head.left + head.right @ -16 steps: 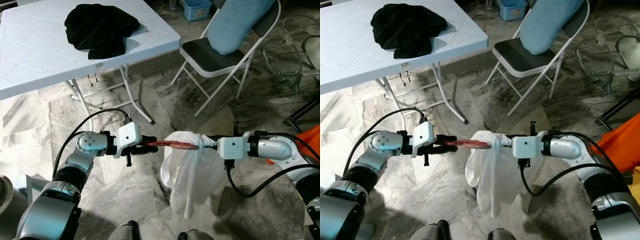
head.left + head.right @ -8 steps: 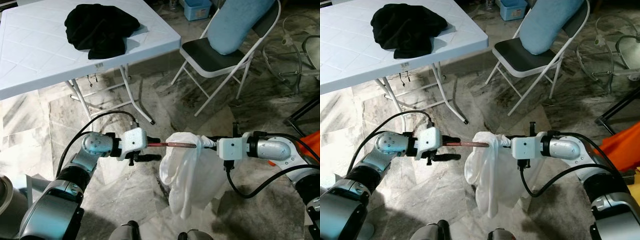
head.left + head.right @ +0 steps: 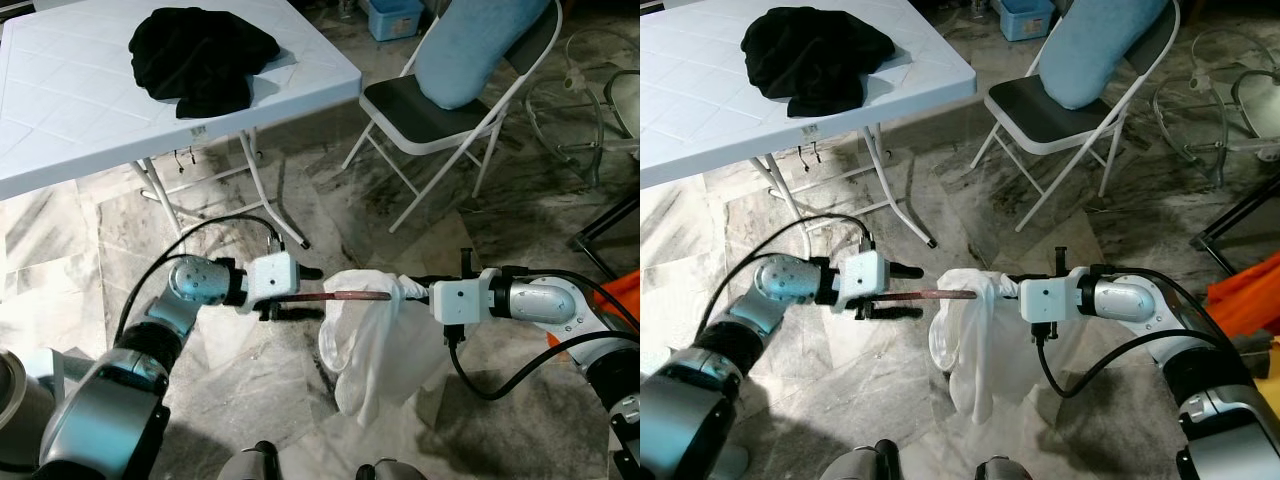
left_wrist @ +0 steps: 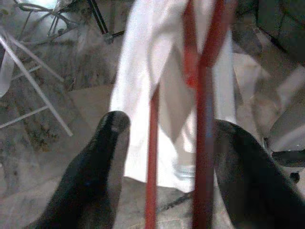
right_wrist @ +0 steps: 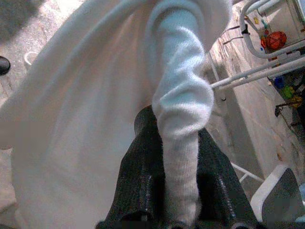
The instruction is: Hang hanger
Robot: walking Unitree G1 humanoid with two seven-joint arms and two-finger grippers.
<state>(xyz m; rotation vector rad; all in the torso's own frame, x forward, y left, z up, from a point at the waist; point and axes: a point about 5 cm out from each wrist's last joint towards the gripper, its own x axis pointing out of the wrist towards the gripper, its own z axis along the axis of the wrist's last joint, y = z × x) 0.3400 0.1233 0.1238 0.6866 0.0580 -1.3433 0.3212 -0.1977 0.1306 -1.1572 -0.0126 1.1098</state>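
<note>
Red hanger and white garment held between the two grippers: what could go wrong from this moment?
The left gripper has its fingers spread around the red hanger, so the hanger may slip free. The right gripper pinches just a fold of the white garment, which might pull off the hanger. Its low hem could drag on the marble floor.

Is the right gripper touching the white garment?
Touching. In the right wrist view, a fold of the white garment is pinched between the right gripper's black fingers, cloth pressed against both.
</note>
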